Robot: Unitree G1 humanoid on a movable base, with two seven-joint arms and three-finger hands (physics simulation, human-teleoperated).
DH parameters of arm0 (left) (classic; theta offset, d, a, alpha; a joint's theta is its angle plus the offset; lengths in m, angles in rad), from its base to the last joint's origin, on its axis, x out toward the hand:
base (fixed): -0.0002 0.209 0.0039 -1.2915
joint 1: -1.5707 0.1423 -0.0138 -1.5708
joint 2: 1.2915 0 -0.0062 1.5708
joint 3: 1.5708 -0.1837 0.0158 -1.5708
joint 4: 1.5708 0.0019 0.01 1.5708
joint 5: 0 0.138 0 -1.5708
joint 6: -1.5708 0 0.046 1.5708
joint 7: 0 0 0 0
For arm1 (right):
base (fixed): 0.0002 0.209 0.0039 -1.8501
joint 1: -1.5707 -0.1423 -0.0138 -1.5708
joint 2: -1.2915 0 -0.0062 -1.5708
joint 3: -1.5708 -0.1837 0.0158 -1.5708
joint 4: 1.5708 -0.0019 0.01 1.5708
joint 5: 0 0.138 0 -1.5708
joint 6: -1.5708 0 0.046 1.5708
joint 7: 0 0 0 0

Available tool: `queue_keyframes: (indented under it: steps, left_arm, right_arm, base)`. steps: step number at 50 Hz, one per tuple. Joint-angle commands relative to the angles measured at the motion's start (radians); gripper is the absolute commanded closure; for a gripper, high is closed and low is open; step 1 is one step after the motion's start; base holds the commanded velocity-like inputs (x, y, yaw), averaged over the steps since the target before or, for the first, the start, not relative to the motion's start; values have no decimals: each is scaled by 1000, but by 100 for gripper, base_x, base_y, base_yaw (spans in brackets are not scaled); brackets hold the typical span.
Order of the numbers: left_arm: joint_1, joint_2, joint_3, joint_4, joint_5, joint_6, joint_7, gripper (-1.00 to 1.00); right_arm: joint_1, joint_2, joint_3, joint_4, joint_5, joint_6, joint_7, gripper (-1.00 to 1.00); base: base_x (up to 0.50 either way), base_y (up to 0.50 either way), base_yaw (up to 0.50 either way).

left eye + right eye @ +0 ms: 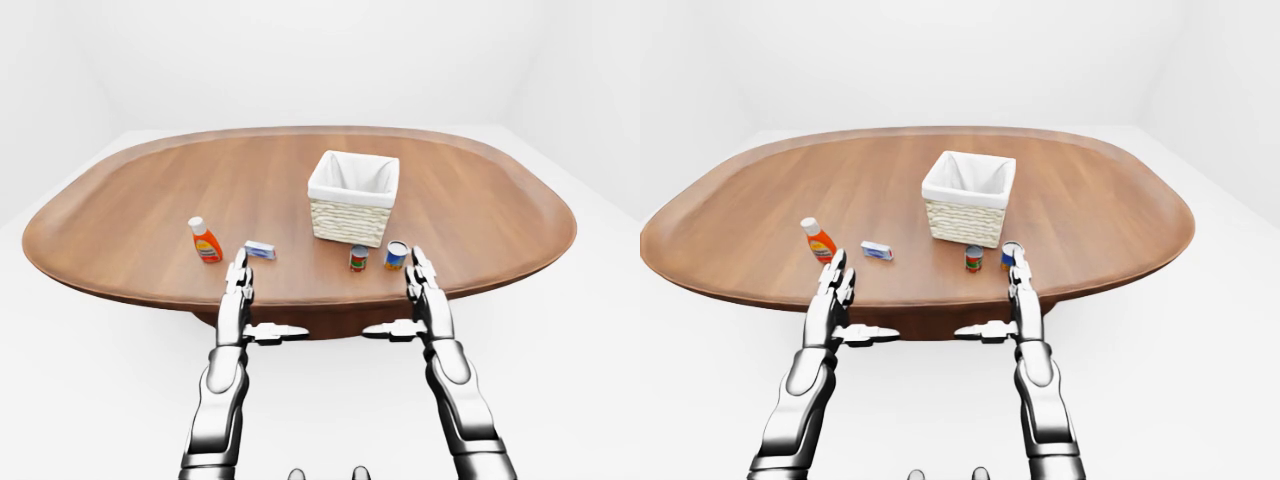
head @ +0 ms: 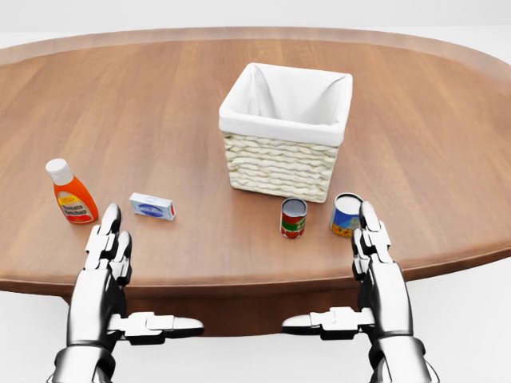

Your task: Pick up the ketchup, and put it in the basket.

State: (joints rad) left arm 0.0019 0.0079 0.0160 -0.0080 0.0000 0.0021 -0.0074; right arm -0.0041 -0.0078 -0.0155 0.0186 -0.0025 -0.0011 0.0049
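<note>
The ketchup (image 2: 71,194) is an orange-red bottle with a white cap, standing upright at the left of the wooden table (image 2: 160,104) in the head view. The basket (image 2: 283,132) is woven, with a white cloth liner, and stands empty at the table's middle. My left hand (image 2: 112,243) hovers open over the table's near edge, just right of and below the ketchup, not touching it. My right hand (image 2: 371,239) is open too, flat over the near edge, just below a blue can (image 2: 346,214).
A small blue-and-white box (image 2: 152,207) lies between the ketchup and the basket. A red-labelled can (image 2: 293,218) and the blue can stand just below the basket in the head view. The oval table is ringed by white floor (image 1: 580,330).
</note>
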Motion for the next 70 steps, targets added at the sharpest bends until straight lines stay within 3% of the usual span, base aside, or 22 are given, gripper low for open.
queue_keyframes:
  steps: [1, 4, 5, 6, 8, 9, 11, 16, 19, 28, 49, 57, 70]
  left_arm:
    - [0, 14, 32, -23, 4, 12, -4, -100]
    - [4, 15, 30, -36, 14, 11, 2, -100]
    - [5, 19, 26, -30, 33, -8, 3, -100]
    - [8, 24, 16, -17, 70, -43, 9, -100]
    - [13, 15, 24, -43, 48, -13, 4, -100]
    - [17, 16, 23, -59, 65, -12, 13, -100]
    - [15, 17, 34, -87, 55, 14, 12, -100]
    - [2, 25, 58, -125, 39, 50, 10, -100]
    - [8, 26, 62, -183, 32, 85, 7, -100]
    - [-8, 33, 81, -208, 46, 85, 21, -100]
    - [-1, 35, 101, -306, 23, 85, 19, -100]
    - [-2, 34, 102, -307, 24, 85, 18, -100]
    - [-3, 32, 100, -288, 21, 85, 22, -100]
  right_arm:
    - [-14, -19, -25, 41, -23, 18, 0, -100]
    - [-3, -16, -20, 2, -29, 44, 1, -100]
    - [2, -14, -19, -10, -48, 66, -20, -100]
    - [6, -17, -12, -16, -70, 59, -27, -100]
    - [9, -13, -11, -33, -58, 73, -10, -100]
    - [7, -14, -15, -38, -55, 79, -7, -100]
    - [9, -17, -16, -56, -56, 88, 2, -100]
    - [23, -23, -27, -158, -54, 88, 25, -100]
    - [27, -23, -30, -199, -60, 88, 31, -100]
    - [28, -26, -19, -287, -153, 88, 17, -100]
    - [44, -13, -39, -440, -131, 88, 41, -100]
    - [47, -16, -48, -409, -84, 88, 49, -100]
    - [49, -17, -49, -397, -73, 88, 42, -100]
  base:
    - [0, 0, 0]
    - [0, 0, 0]
    - [0, 0, 0]
    - [0, 0, 0]
    - [0, 0, 0]
    - [0, 0, 0]
    - [0, 0, 0]
    - [0, 0, 0]
    - [0, 0, 0]
    - [0, 0, 0]
    - [0, 0, 0]
    - [0, 0, 0]
    - [-11, 1, -49]
